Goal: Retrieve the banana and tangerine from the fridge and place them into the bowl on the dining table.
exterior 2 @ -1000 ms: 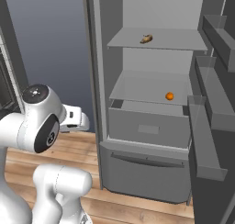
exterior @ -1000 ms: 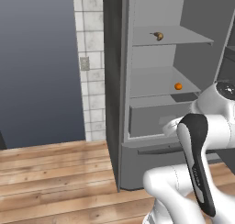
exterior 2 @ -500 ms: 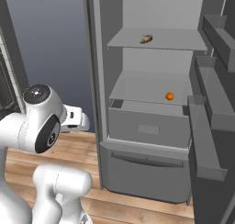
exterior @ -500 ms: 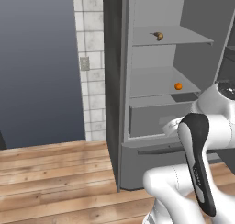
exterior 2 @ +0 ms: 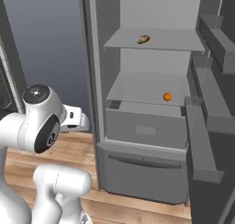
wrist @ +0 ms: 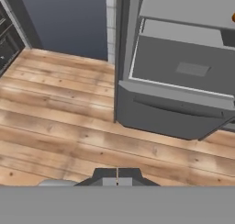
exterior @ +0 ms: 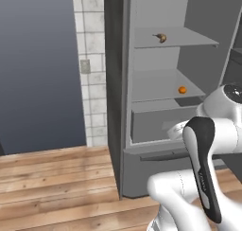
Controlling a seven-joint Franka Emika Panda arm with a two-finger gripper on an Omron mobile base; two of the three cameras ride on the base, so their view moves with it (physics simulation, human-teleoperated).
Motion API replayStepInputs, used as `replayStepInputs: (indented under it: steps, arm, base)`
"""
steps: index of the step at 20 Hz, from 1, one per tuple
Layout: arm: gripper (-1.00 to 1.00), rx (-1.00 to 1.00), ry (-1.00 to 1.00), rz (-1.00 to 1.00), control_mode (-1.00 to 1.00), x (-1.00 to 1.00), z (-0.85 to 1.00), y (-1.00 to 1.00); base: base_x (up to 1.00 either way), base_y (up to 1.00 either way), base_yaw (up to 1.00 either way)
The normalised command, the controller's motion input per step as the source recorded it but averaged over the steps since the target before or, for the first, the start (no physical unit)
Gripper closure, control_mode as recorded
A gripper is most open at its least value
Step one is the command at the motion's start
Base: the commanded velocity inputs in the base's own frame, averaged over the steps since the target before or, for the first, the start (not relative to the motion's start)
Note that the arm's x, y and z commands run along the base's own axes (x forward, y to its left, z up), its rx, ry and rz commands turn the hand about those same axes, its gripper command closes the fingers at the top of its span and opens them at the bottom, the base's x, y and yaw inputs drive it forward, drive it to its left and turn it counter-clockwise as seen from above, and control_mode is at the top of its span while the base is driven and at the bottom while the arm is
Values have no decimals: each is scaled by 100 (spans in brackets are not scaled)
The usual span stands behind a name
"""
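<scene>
The grey fridge (exterior: 117, 83) stands open ahead of me. On its upper shelf lies the banana (exterior: 161, 37) (exterior 2: 143, 39), yellow with brown patches. The tangerine (exterior: 182, 89) (exterior 2: 167, 97) rests on the middle shelf, toward the right, just above the lower drawer (exterior 2: 146, 126). My gripper (wrist: 117, 174) is shut and empty. It hangs low over the wooden floor, left of the fridge front (wrist: 183, 71) and well below both fruits. The hand (exterior 2: 75, 119) juts from the folded arm toward the fridge. The bowl and the dining table are out of view.
The fridge door (exterior 2: 209, 94) with its bins swings out on the right. A tiled wall strip with an outlet (exterior: 85, 66) and a dark blue-grey wall lie left of the fridge. A dark oven range (wrist: 7, 39) sits at the far left. Wooden floor (wrist: 59, 108) spreads in front.
</scene>
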Motion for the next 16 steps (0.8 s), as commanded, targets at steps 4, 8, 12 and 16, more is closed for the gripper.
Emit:
replayStepInputs:
  steps: [4, 8, 12, 16]
  arm:
    - [100, 0, 0, 0, 100, 0, 0, 0]
    - [100, 0, 0, 0, 100, 0, 0, 0]
    - [100, 0, 0, 0, 100, 0, 0, 0]
    - [100, 0, 0, 0, 100, 0, 0, 0]
  base:
    - [40, -44, -7]
    - [41, -53, -10]
    - [47, -40, -9]
    - [57, -18, -3]
